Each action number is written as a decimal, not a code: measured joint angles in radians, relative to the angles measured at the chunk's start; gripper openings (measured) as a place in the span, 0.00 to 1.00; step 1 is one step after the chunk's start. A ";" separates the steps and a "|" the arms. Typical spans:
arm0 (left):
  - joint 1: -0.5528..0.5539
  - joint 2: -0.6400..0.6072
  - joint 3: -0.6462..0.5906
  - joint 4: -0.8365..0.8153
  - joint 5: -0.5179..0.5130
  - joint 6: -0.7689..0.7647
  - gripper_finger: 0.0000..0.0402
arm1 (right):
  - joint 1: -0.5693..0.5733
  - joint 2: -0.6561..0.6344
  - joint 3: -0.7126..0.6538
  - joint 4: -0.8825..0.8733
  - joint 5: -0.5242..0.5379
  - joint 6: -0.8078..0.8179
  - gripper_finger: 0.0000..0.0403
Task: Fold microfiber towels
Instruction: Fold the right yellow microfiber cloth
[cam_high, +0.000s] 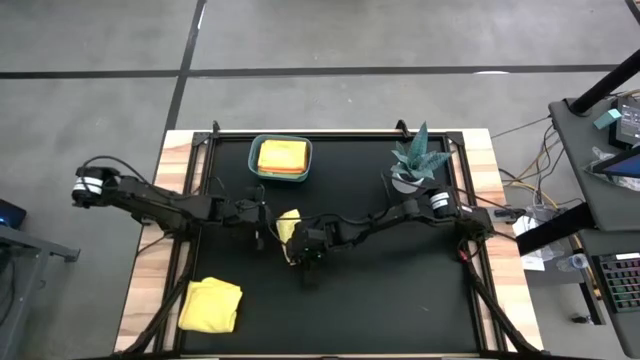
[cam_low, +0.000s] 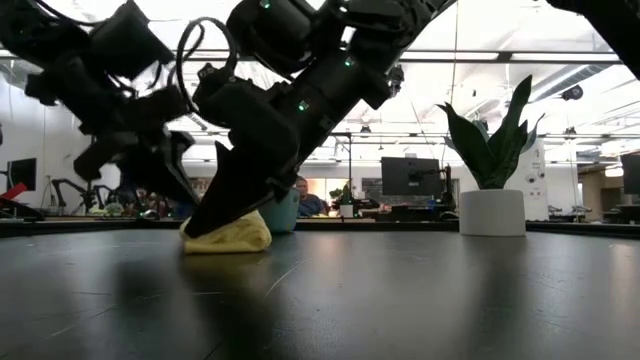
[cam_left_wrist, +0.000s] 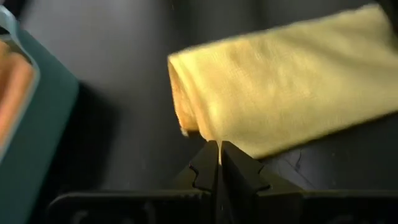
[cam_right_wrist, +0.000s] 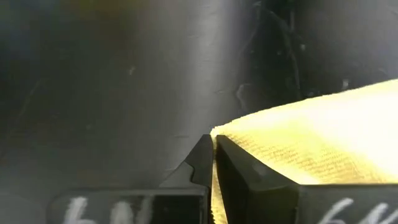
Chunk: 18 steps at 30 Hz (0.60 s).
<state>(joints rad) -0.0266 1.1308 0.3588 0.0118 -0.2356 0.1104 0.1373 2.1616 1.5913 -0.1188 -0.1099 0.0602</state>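
A yellow microfiber towel (cam_high: 289, 224) lies folded over on the black mat at mid-table, resting on its underside (cam_low: 228, 238). My left gripper (cam_high: 268, 229) is at its left side and my right gripper (cam_high: 297, 250) at its near side, both shut on its edge. In the left wrist view the towel (cam_left_wrist: 280, 81) shows as a doubled band with a rolled fold at one end. Another yellow towel (cam_high: 210, 305) lies crumpled at the near left. Folded orange and yellow towels (cam_high: 281, 157) sit in the teal bin (cam_high: 256, 170). My left gripper (cam_left_wrist: 219, 148) pinches the towel's edge (cam_left_wrist: 214, 138) between its two fingertips, only at their ends, slanting down from the table's left. The towel lies slack on the mat beyond them. My right gripper (cam_right_wrist: 213, 142) pinches a corner of the towel (cam_right_wrist: 231, 129) between its two fingers; yellow cloth shows in the slit between them. The fingers (cam_low: 222, 205) slant down onto the cloth, which rests on the mat.
The teal bin stands at the far left of the mat. A potted plant (cam_high: 414, 163) stands at the far right. Bare mat (cam_high: 400, 290) lies near and right of the grippers. Wooden table edges flank the mat.
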 joint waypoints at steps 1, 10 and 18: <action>0.000 -0.018 0.006 -0.012 0.000 0.000 0.02 | 0.001 -0.001 0.000 0.000 0.000 -0.006 0.02; -0.001 -0.122 0.006 -0.017 0.019 -0.050 0.02 | 0.001 -0.013 0.016 -0.003 0.008 -0.035 0.02; -0.001 -0.072 -0.006 0.047 0.093 -0.074 0.02 | 0.002 -0.016 0.024 -0.003 0.008 -0.034 0.05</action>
<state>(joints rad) -0.0280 1.0584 0.3527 0.0586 -0.1429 0.0360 0.1394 2.1456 1.6157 -0.1215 -0.1023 0.0257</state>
